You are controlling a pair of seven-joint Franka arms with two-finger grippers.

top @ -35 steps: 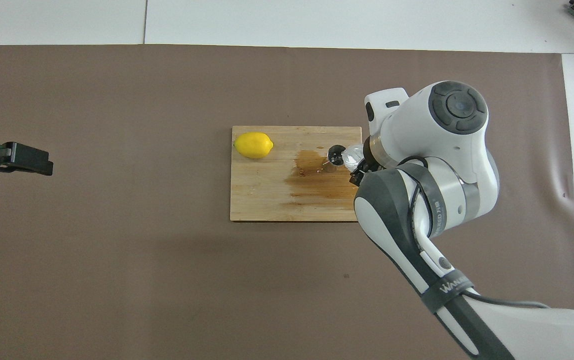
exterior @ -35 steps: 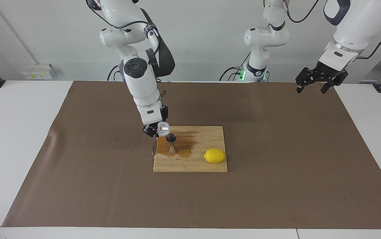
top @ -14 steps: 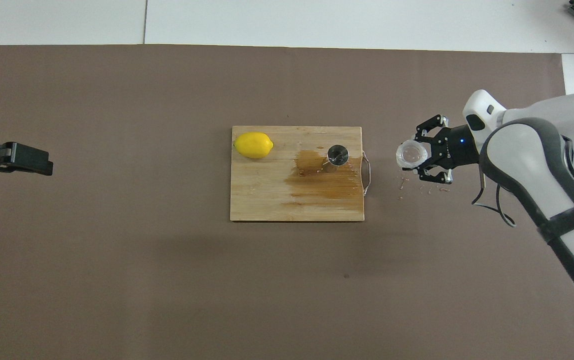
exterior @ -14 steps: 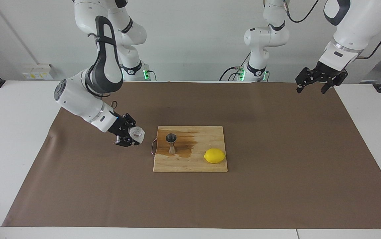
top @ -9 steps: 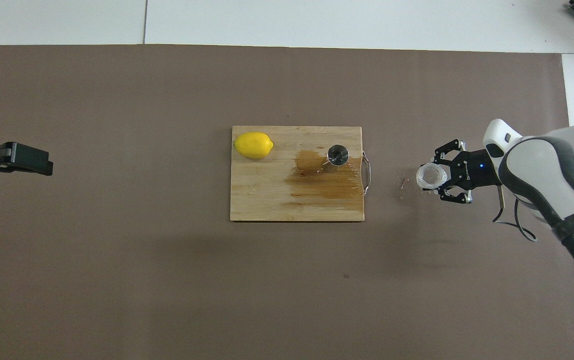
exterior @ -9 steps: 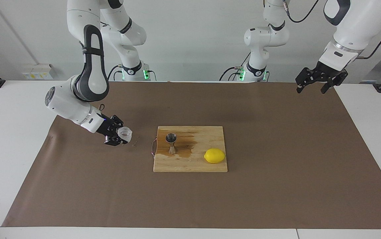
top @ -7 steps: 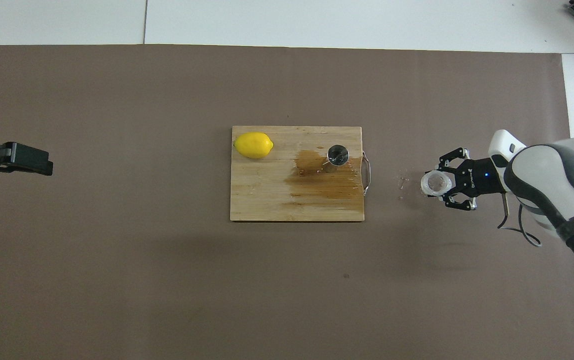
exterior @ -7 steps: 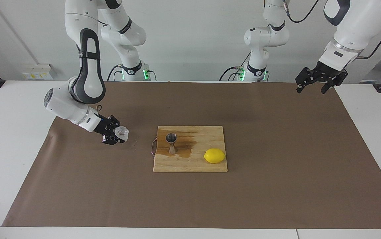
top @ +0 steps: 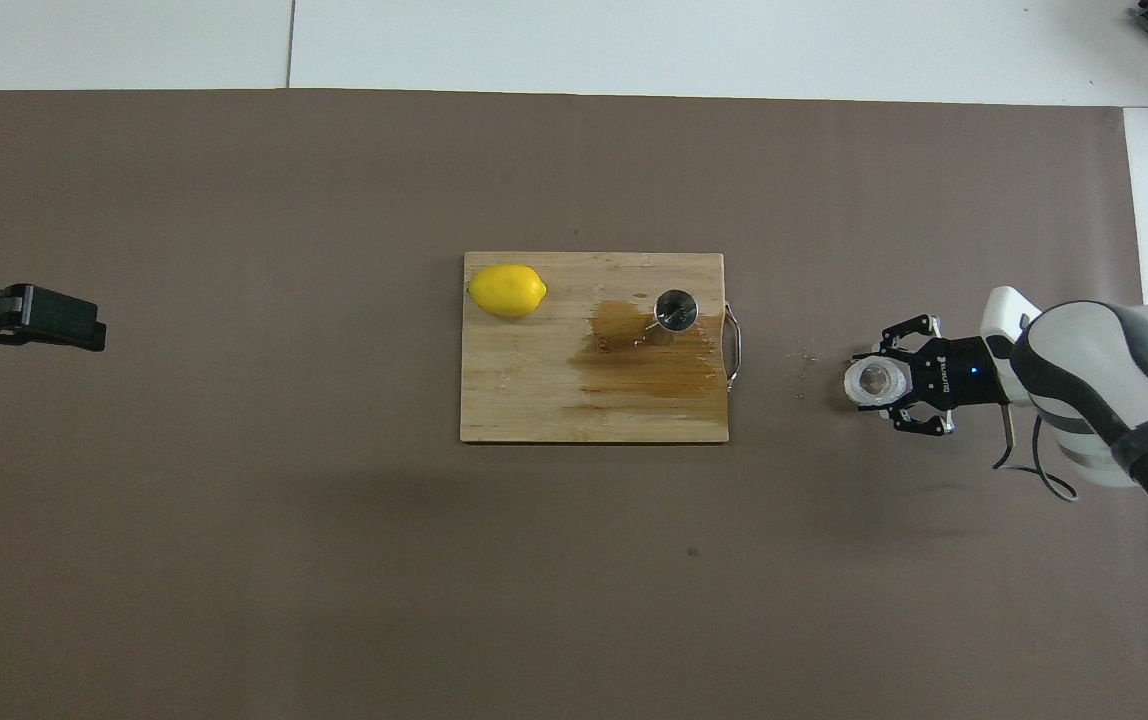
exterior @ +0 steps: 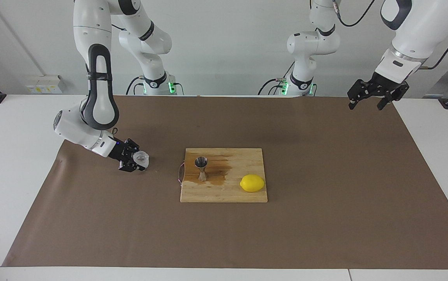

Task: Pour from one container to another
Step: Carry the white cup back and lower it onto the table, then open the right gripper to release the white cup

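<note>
Small see-through white cup [exterior: 142,158] at middle left of the facing view, shiny steel jigger [exterior: 201,168] standing upright near the centre

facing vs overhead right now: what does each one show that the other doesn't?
Facing only: both arms' bases, the jigger's hourglass profile, and how high the waiting left gripper hangs, jaws open.
Overhead only: straight down into the cup, brownish bits inside, and the jigger's open mouth.
Both: cutting board, lemon, wet stain, cup at the right gripper, off the board.
</note>
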